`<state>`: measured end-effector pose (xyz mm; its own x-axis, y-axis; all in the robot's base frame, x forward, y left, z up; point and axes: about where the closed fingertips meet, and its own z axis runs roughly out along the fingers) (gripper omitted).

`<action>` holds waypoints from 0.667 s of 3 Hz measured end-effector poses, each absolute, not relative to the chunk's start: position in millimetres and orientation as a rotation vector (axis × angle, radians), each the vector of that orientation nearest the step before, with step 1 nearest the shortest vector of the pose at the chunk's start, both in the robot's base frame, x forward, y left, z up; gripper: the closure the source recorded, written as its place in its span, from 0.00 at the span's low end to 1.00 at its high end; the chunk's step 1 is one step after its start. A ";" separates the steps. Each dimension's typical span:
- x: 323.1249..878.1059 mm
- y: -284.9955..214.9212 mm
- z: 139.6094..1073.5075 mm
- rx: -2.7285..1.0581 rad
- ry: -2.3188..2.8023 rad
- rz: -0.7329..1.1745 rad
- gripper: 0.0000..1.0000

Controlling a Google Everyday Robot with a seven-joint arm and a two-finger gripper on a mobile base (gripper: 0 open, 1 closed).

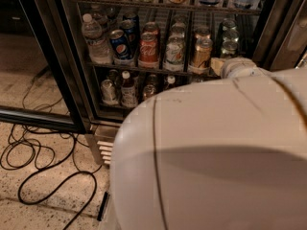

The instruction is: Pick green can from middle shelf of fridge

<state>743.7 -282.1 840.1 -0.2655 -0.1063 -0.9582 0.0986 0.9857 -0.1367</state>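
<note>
Jaws: hidden from this view; whether wide or narrow cannot be told.
Gripper (218,66): right of centre in the upper half of the frame, at the right end of the middle shelf (153,71); only a tan stub shows ahead of the white wrist.
Green can (229,48): upper right of the frame, upright at the front of the rightmost row on the middle shelf of the fridge (53,66), just above and behind the gripper; the wrist covers its lower part.
Neighbours: gold-tan can (201,53) just beside it to the left, pale can (174,53) one row further left; more dark cans stand behind it.
Handling (judged): thin aluminium, rigid if full yet dentable under a hard squeeze; smooth and perhaps damp from the cold, so slippery; moderate weight.
Hold (judged): across the mid-body, below the silver rim, approached from the front, since the gold-tan can leaves little room on the left.
Arm (216,157): its broad white shell fills the lower right of the frame and reaches up toward the shelf, the wrist level with the front rail.
</note>
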 end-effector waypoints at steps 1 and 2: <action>742.5 -286.8 841.8 0.009 1.818 -0.214 0.29; 742.4 -287.5 843.9 0.020 1.809 -0.216 0.29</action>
